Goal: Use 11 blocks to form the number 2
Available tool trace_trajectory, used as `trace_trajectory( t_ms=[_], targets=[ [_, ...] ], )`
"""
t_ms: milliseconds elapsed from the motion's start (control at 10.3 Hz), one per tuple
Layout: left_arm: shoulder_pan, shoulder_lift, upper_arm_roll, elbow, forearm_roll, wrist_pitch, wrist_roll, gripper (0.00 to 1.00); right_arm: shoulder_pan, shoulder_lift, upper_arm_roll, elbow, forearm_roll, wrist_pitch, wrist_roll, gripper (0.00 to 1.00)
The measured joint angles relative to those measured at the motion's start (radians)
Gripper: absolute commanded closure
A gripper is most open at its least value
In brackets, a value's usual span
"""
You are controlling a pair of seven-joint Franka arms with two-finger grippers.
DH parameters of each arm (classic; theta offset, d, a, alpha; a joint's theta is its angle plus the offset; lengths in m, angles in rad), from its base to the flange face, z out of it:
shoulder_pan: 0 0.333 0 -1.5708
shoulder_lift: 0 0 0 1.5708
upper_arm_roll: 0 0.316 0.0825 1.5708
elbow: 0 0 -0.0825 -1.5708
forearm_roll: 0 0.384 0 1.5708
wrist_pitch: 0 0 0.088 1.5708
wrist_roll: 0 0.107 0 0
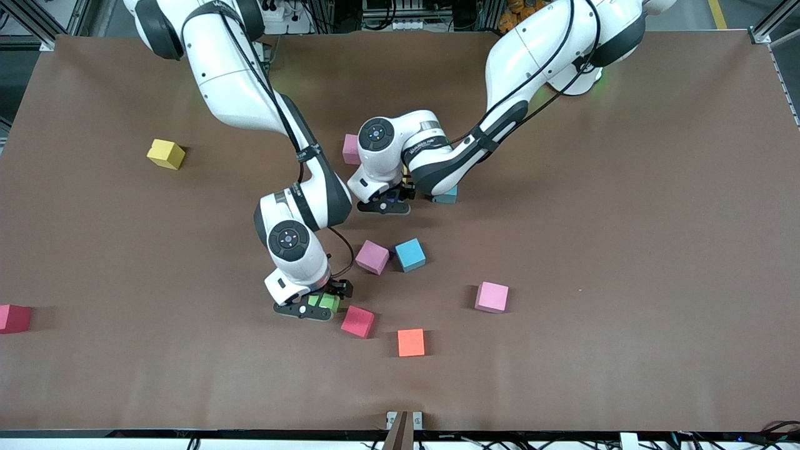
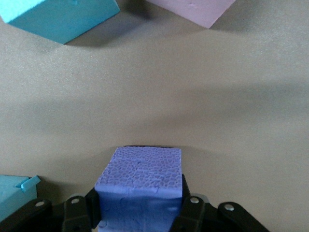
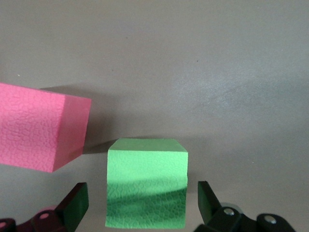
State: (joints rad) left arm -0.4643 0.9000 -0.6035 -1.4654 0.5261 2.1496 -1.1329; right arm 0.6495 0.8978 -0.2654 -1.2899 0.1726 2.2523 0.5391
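Observation:
My left gripper (image 1: 389, 203) (image 2: 140, 205) is shut on a purple block (image 2: 144, 169), low over the middle of the table. Close by lie a blue block (image 1: 447, 195), half hidden under that arm, and a pink block (image 1: 350, 149). My right gripper (image 1: 317, 305) (image 3: 142, 203) stands open astride a green block (image 1: 326, 302) (image 3: 146, 186), with a gap on each side. A red-pink block (image 1: 357, 321) (image 3: 41, 128) lies right beside it. Nearer the front camera than the left gripper lie a pink block (image 1: 372, 257) and a blue block (image 1: 410, 254).
A pink block (image 1: 492, 297) and an orange block (image 1: 410, 342) lie toward the front camera. A yellow block (image 1: 165, 154) and a dark red block (image 1: 14, 318) sit toward the right arm's end of the brown table (image 1: 625, 250).

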Motion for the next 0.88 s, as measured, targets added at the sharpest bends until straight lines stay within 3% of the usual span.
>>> trace_trajectory(
  t_ms=[98,195,293,780,878],
  targets=[
    [0.0,0.0,0.0,0.0,0.0,0.0,0.0,1.0,0.0,0.0,0.0,0.0,-0.004,0.015,0.0,0.0],
    [0.0,0.0,0.0,0.0,0.0,0.0,0.0,0.79,0.0,0.0,0.0,0.0,-0.01,0.02,0.0,0.0],
    [0.0,0.0,0.0,0.0,0.0,0.0,-0.01,0.01,0.001,0.001,0.0,0.0,-0.014,0.022,0.0,0.0],
    [-0.025,0.004,0.0,0.0,0.0,0.0,-0.083,0.0,0.0,0.008,0.0,-0.016,-0.015,0.065,-0.017,0.0],
    [-0.025,0.004,0.001,0.0,0.0,0.0,-0.083,0.0,0.001,0.011,0.0,-0.025,-0.015,0.082,-0.017,0.04]
  ],
)
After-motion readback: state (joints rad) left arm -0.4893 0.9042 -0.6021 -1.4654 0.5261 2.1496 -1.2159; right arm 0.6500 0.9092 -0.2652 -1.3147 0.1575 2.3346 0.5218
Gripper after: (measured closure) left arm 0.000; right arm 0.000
